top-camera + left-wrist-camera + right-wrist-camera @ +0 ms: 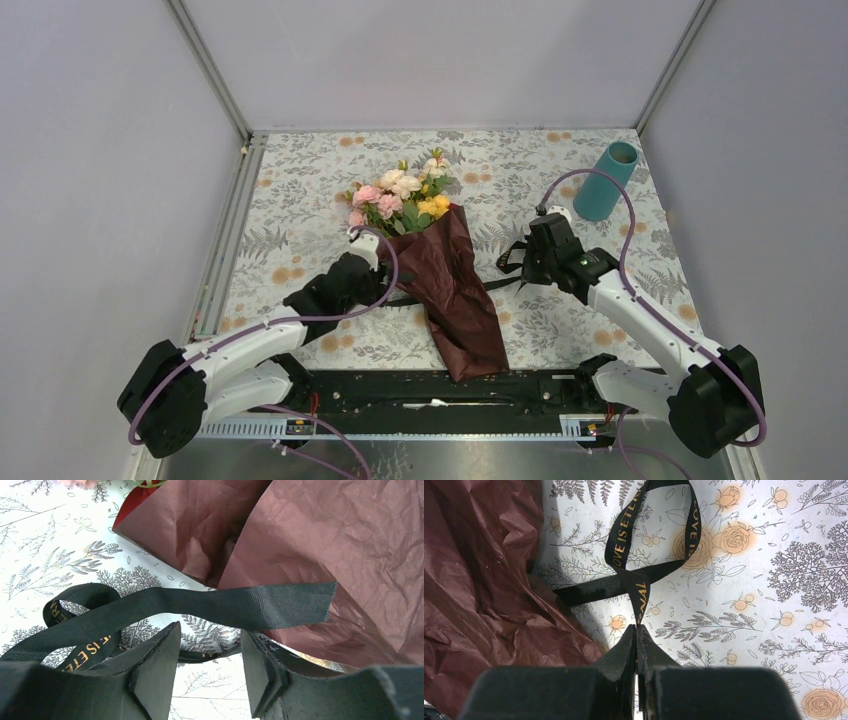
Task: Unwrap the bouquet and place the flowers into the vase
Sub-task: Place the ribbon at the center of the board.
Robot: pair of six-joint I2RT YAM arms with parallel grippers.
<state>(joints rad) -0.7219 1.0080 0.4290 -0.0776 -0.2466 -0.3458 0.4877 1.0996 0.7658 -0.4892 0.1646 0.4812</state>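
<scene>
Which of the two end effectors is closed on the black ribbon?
The right end effector: it is pinched shut on the ribbon. The left end effector stands open, and the ribbon only lies across in front of it, not gripped.

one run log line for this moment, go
left gripper: open, ribbon not gripped | right gripper: shut on ribbon | bouquet: wrapped, lying on table | vase: standing, no flowers in it
</scene>
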